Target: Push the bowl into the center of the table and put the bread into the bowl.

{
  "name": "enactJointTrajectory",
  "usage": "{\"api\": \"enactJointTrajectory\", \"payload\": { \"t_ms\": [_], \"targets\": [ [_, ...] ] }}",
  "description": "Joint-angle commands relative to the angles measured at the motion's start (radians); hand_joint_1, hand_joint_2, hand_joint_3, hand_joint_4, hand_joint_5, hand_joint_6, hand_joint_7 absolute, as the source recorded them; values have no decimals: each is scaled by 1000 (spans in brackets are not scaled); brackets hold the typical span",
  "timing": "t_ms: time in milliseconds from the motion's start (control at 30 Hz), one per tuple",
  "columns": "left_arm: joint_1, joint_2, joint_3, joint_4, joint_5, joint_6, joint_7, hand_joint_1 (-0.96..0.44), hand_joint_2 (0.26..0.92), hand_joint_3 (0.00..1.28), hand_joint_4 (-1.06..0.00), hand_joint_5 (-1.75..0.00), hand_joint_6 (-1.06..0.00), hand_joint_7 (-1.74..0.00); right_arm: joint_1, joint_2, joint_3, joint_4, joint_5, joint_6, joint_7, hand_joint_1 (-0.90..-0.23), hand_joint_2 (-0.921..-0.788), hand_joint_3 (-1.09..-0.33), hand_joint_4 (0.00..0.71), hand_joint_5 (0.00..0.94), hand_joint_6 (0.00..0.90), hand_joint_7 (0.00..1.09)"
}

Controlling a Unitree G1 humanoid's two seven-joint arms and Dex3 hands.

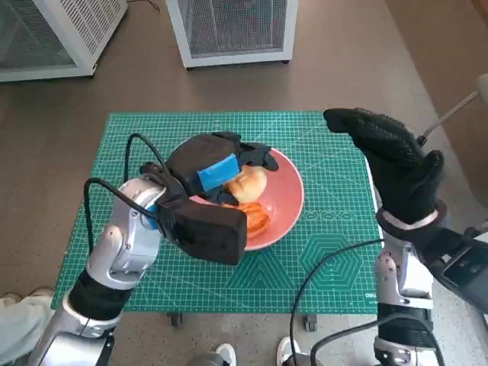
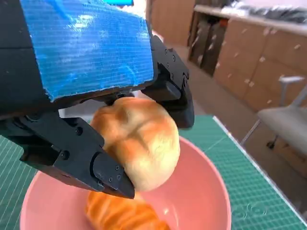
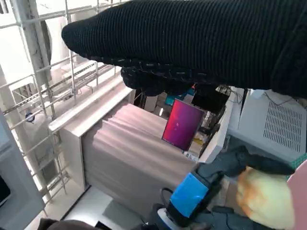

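Pink and round, one bowl (image 1: 288,200) sits near the middle of the table (image 1: 335,236). The left hand (image 1: 216,164) holds one golden bread roll (image 1: 246,183) just over it. One orange pastry (image 1: 255,216) lies inside. The right hand (image 1: 389,156) floats above the table's right edge, fingers apart, holding nothing.

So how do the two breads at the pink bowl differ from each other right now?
The pale round bread is gripped by the left hand and held above the pink bowl; the orange bread lies loose on the bowl's bottom. The round one is light golden with a smooth, creased top; the other is deeper orange and looks longer. Only the orange one is within the bowl's rim.
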Motion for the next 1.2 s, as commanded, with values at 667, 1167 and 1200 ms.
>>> {"api": "enactJointTrajectory", "payload": {
  "t_ms": [667, 1167, 1200],
  "targets": [
    [50, -84, 316, 81, -582, -287, 51, -244, 893, 8, -62, 0, -238, 0, -39, -22, -7, -2, -32, 58, -49, -635, -921, -649, 225, 2, 278, 30],
    [58, -192, 473, 15, -898, -231, 159, -481, 921, 201, -148, -34, -268, -25, -148, -41, -20, 46, -4, 60, -22, -614, -921, -686, 233, 3, 289, 35],
    [59, -195, 480, 14, -903, -233, 169, -488, 921, 206, -152, -35, -271, -26, -154, -43, -21, 51, -4, 56, -20, -612, -921, -688, 233, 3, 289, 35]
  ]
}}
